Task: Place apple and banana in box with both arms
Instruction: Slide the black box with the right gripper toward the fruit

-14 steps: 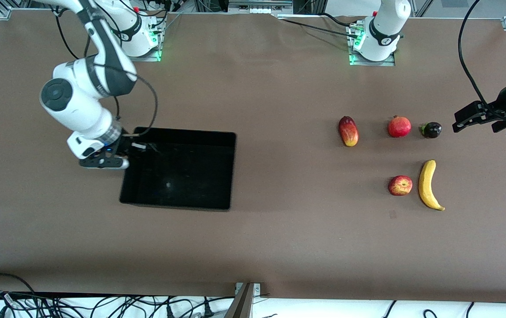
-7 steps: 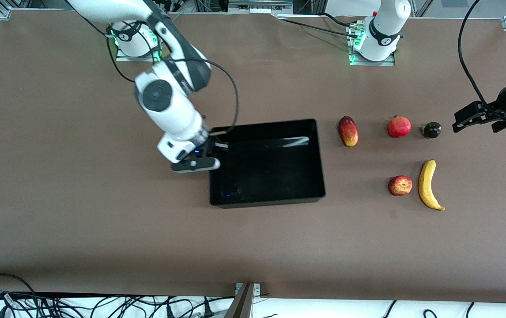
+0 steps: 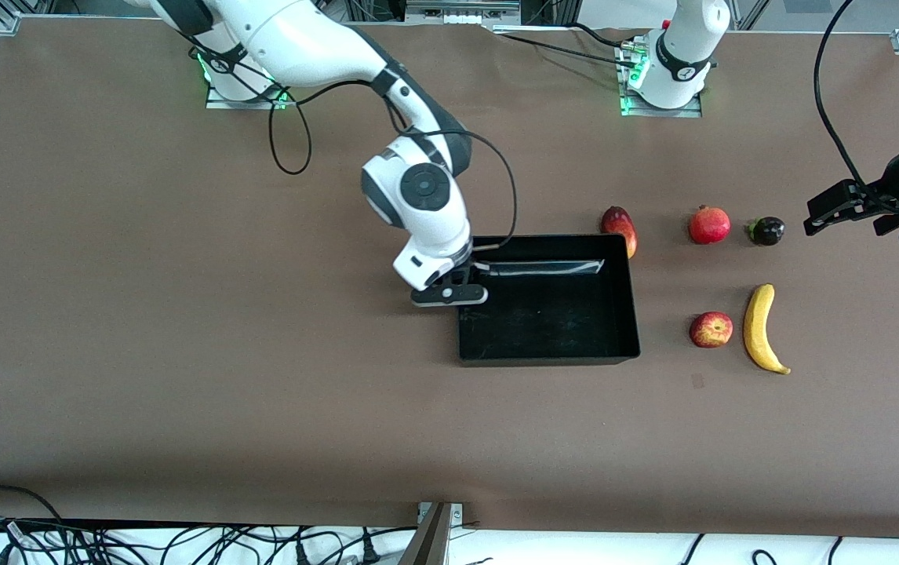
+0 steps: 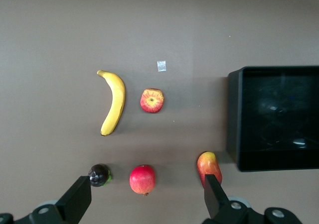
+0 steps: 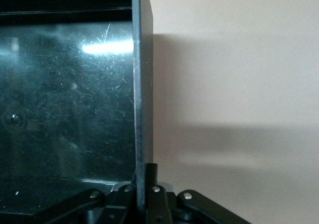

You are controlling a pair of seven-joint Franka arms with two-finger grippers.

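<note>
The black box [image 3: 550, 359] sits mid-table. My right gripper [image 3: 461, 284] is shut on its wall at the end toward the right arm; the right wrist view shows the wall [image 5: 142, 84] clamped in the right gripper [image 5: 144, 176]. The apple [image 3: 711, 329] and the banana [image 3: 763, 328] lie side by side on the table, between the box and the left arm's end. My left gripper [image 3: 834, 208] is open and empty, in the air near the left arm's end of the table. The left wrist view shows the apple [image 4: 152, 100], banana [image 4: 113, 102], box [image 4: 234, 114] and the left gripper [image 4: 147, 196].
An oval red-yellow fruit [image 3: 620, 227] lies against the box's corner farther from the camera. A uniformly red round fruit [image 3: 709, 224] and a small dark fruit [image 3: 766, 231] lie in a row with it. A small mark [image 3: 698, 380] is on the table near the apple.
My right arm has carried the box across the table toward the left arm's end, up beside the oval fruit. The left arm and the fruits have not moved.
</note>
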